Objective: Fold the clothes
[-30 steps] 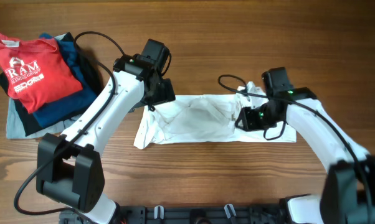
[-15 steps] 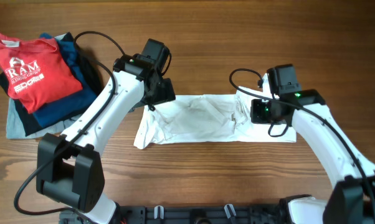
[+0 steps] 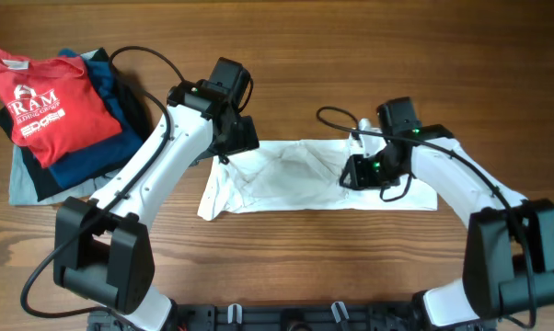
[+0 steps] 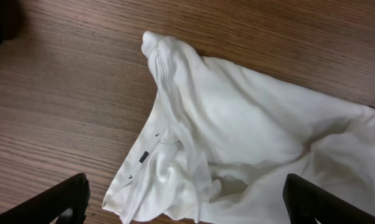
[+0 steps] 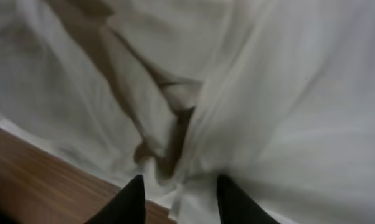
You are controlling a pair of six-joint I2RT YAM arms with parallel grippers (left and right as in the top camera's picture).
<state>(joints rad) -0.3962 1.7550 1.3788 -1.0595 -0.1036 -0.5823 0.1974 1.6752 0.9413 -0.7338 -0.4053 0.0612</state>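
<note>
A white garment [image 3: 286, 179] lies crumpled and stretched sideways on the wooden table. My left gripper [image 3: 233, 140] hovers over its upper left corner. In the left wrist view the left gripper [image 4: 189, 208] is wide open and empty, with the garment's bunched corner [image 4: 175, 81] below it. My right gripper [image 3: 354, 173] is low over the right half of the garment. In the blurred right wrist view the right gripper [image 5: 182, 202] has its jaws apart, straddling a raised fold of white cloth [image 5: 169, 124], with the bare table top showing at lower left.
A stack of folded clothes stands at the far left, with a red printed shirt [image 3: 42, 106] on top of blue [image 3: 111, 129] and grey ones. A black cable [image 3: 144, 57] loops near the stack. Bare wood surrounds the garment.
My right gripper swung up and right, then came back left and down onto the garment's right half. The cloth near it shifted slightly. The left arm has not moved.
</note>
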